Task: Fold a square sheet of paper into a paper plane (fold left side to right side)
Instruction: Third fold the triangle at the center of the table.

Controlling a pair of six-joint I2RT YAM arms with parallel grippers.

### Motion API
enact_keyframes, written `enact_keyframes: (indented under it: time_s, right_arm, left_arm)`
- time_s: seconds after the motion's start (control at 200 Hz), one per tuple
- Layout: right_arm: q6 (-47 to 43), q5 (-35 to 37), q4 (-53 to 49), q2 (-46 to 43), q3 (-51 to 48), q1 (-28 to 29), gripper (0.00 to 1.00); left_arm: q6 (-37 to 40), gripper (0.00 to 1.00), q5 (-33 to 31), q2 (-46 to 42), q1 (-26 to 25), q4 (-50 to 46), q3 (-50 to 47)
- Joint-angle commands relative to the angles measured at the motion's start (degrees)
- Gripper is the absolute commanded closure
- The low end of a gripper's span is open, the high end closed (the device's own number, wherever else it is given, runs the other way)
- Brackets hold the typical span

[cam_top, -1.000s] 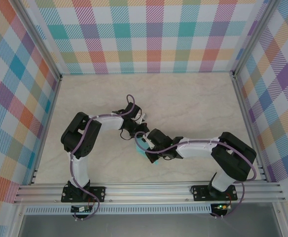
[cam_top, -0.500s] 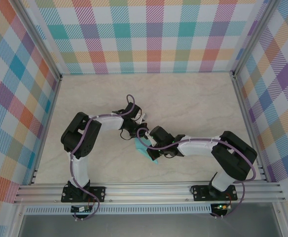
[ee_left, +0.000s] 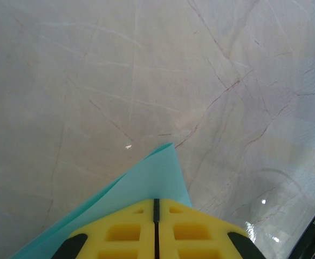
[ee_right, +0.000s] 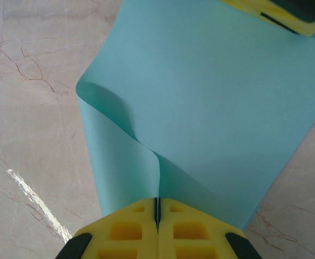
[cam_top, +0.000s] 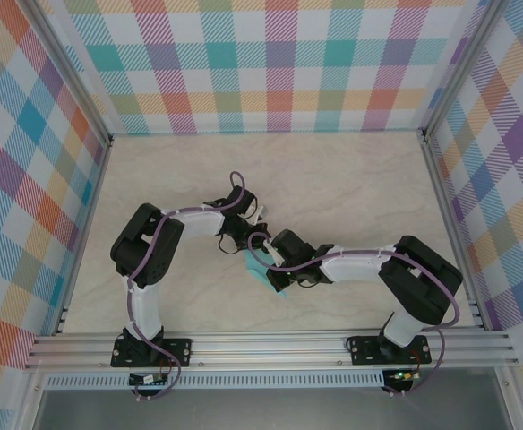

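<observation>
The square sheet of paper (cam_top: 264,277) is plain light turquoise and lies bent between both grippers on the middle of the marble table. It is a curled sheet, not a paper plane. My right gripper (ee_right: 157,200) is shut on one edge of the sheet (ee_right: 217,97), which bulges into a soft curl on the left. My left gripper (ee_left: 156,201) is shut on the opposite corner (ee_left: 160,175), whose tip pokes out past the yellow fingers. The left gripper's fingertips (ee_right: 273,11) also show at the sheet's far edge. From above, the left gripper (cam_top: 246,248) and right gripper (cam_top: 269,262) nearly touch.
The marble table (cam_top: 351,188) is walled by plaid panels (cam_top: 270,63) at the back and both sides. An aluminium rail (cam_top: 270,345) runs along the near edge, carrying both arm bases. Both arms are bent inwards towards the table's centre.
The right gripper has barely shifted. More of the turquoise sheet now shows below the two grippers. The left gripper has hardly moved.
</observation>
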Motion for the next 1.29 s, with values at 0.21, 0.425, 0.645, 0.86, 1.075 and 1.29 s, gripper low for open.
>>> enact_keyframes:
  time_s: [0.21, 0.425, 0.645, 0.86, 1.075, 1.29]
  right_arm:
    - [-0.02, -0.14, -2.51, 2.0, -0.31, -0.21, 0.98]
    - [-0.51, 0.04, -3.3, 2.0, -0.56, -0.2, 0.98]
    - [-0.83, -0.09, -3.61, 1.74, -0.72, -0.21, 0.98]
    - [-0.98, -0.31, -3.8, 1.91, -0.32, -0.04, 0.98]
    - [-1.02, -0.19, -4.03, 2.09, -0.16, 0.12, 0.98]
    - [-1.15, -0.25, -4.5, 2.68, 0.52, 0.38, 0.98]
  left_arm:
    - [1.9, 0.87, -4.0, -1.51, -1.13, -5.91, -1.05]
    - [2.26, 0.8, -3.43, -7.25, 1.77, -7.58, -1.5]
    - [2.79, 0.75, -4.38, -15.36, 5.82, -9.7, -4.46]
    - [-1.65, 0.94, 1.34, -24.01, 6.01, -4.68, -15.43]
    - [-6.07, 0.96, 5.48, -26.47, 2.79, 4.6, -22.32]
    - [-8.71, 0.96, 6.55, -23.76, 0.26, 10.13, -24.19]
